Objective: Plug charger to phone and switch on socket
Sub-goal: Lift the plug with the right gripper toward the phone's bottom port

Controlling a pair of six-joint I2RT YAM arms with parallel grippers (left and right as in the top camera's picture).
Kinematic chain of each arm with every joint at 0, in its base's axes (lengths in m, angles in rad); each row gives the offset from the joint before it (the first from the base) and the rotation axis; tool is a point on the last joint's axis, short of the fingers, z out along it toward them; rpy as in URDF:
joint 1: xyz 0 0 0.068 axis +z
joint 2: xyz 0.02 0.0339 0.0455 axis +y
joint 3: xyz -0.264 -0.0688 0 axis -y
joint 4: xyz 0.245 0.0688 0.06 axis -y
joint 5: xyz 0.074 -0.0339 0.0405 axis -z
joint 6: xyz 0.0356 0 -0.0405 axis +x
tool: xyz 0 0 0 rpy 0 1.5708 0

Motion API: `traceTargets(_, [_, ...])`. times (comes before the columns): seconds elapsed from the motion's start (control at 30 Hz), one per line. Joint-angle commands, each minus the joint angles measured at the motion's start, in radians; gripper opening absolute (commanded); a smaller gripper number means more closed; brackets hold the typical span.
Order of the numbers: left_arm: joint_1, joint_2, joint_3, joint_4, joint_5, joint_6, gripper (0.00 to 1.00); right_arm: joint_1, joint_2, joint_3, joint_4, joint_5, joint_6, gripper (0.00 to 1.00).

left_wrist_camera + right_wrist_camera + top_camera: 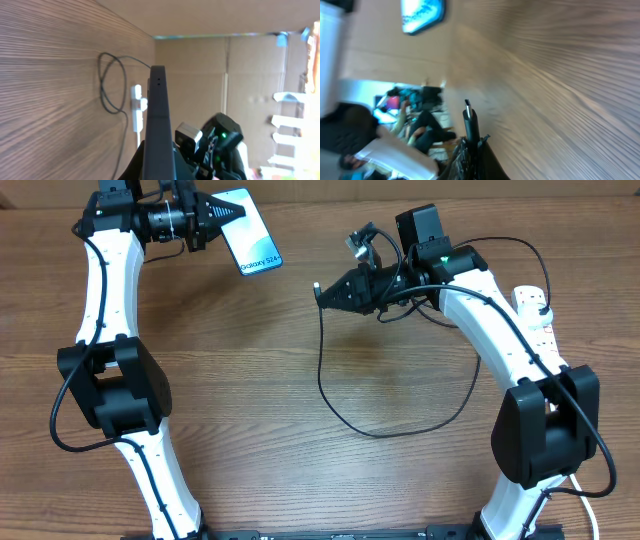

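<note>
My left gripper is shut on the phone, a slim phone with a light blue screen reading Galaxy S24, held above the table at the far left. In the left wrist view I see its dark edge end-on. My right gripper is shut on the charger's connector end; the metal tip sticks up, a gap apart from the phone. The charger's thin black cable loops down across the table. The phone shows blurred at the top left of the right wrist view. The white socket strip lies at the far right.
The wooden table fills the view. The socket strip also shows in the left wrist view beyond the cable loop. A cardboard wall stands behind the table. The right arm's black wrist camera sits above the strip side.
</note>
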Motion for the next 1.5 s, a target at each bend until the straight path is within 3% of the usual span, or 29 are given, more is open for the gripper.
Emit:
traceTargets(0.0, [0.000,-0.003,0.020,0.009,0.133,0.019,0.04,0.013,-0.012,0.015,0.026,-0.134,-0.003,0.04])
traceTargets(0.37, [-0.021,-0.003,0.020,0.030,0.235,0.027,0.04,0.059,-0.012,0.015,0.037,-0.134,0.027,0.04])
traceTargets(1.47, [-0.099,-0.003,0.019,0.051,0.232,0.046,0.04,0.082,-0.012,0.015,0.166,-0.140,0.121,0.04])
